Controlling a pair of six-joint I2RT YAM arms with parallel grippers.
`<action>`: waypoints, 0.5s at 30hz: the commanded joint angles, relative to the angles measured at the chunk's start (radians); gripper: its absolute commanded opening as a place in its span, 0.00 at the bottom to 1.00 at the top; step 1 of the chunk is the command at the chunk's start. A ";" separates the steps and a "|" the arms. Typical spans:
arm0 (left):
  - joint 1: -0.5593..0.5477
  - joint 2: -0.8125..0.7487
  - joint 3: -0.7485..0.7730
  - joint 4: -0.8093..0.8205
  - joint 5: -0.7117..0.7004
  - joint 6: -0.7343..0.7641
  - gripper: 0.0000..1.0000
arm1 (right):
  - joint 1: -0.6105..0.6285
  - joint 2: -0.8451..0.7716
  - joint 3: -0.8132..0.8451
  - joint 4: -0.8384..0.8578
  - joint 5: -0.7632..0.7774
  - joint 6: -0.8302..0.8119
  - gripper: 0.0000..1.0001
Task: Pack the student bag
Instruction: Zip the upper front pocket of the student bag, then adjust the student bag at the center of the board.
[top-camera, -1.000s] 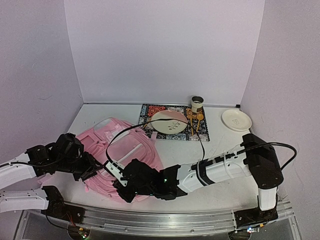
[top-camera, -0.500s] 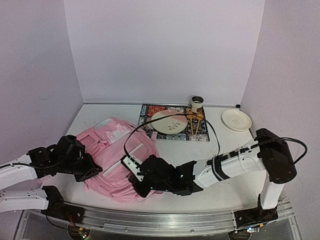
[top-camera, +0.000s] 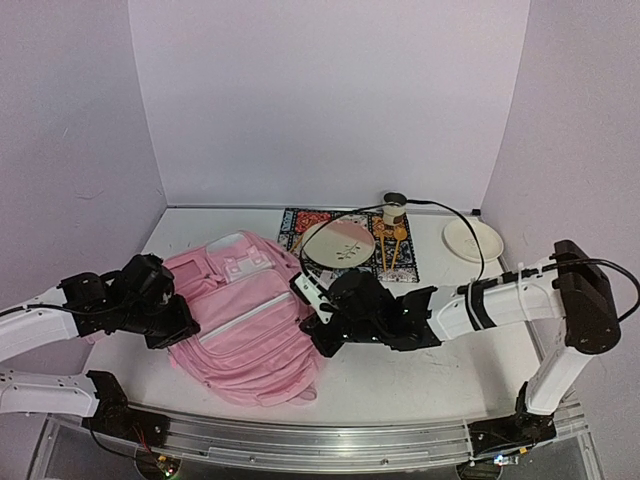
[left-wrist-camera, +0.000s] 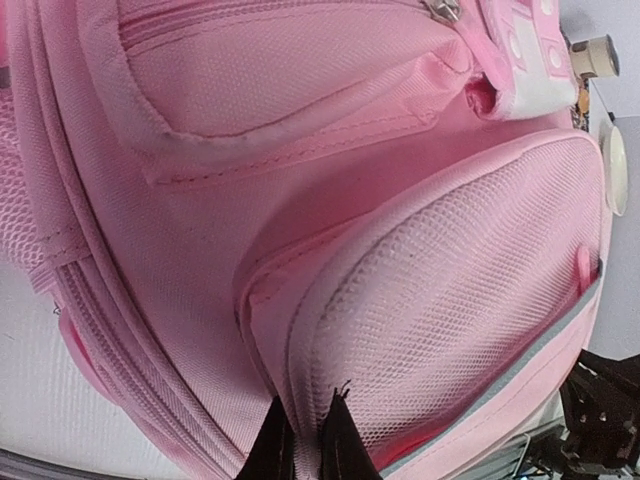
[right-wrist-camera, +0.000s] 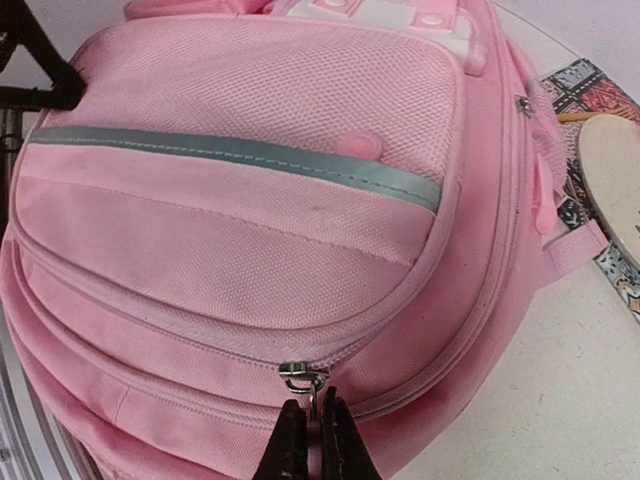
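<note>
Pink student bag gripped both sides; packing looks barely begun
L gripper pinches side fabric, R gripper clamps zip pull; zips look shut, nothing loaded yet.

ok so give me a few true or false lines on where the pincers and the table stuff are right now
1. The right pincer is shut on a zipper pull of the pink backpack. True.
2. The left pincer hangs open, clear of the bag. False: it is shut, pinching the backpack's pink fabric.
3. The cup stands on top of the backpack. False: it stands at the far edge of the patterned placemat, apart from the bag.
4. A small white plate sits on the table to the right of the placemat. True.
</note>
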 joint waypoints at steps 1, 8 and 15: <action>0.016 0.020 0.100 -0.182 -0.275 0.037 0.05 | 0.056 0.024 0.060 -0.103 -0.051 -0.015 0.00; 0.016 0.089 0.188 -0.182 -0.387 0.064 0.21 | 0.169 0.114 0.199 -0.060 -0.147 0.008 0.00; 0.016 0.100 0.268 -0.163 -0.355 0.254 0.36 | 0.176 0.202 0.306 -0.045 -0.145 0.028 0.00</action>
